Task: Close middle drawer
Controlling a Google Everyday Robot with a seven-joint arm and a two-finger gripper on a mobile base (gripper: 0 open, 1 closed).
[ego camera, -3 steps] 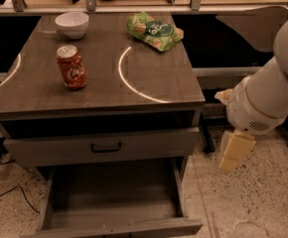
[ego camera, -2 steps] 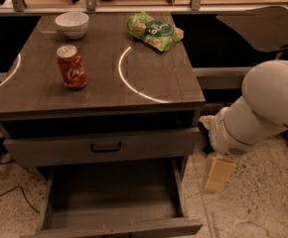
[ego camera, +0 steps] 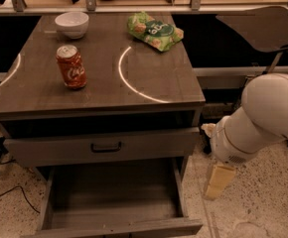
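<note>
on the grey wood-grain tabletop [ego camera: 109,90], a white round bowl [ego camera: 72,24] sits at the back left, a red metal soda can [ego camera: 71,67] stands just in front of it, and a green crinkled snack bag [ego camera: 155,30] lies at the back right, well apart from both. under the tabletop's front edge is a grey drawer front with a dark bar handle [ego camera: 106,147], and below it the grey wood-grain middle drawer [ego camera: 114,202] sticks far out toward the camera. the pale two-finger hand [ego camera: 218,181] hangs to the right of the middle drawer, near its right wall but apart from it, low over the speckled stone floor [ego camera: 263,207].
</note>
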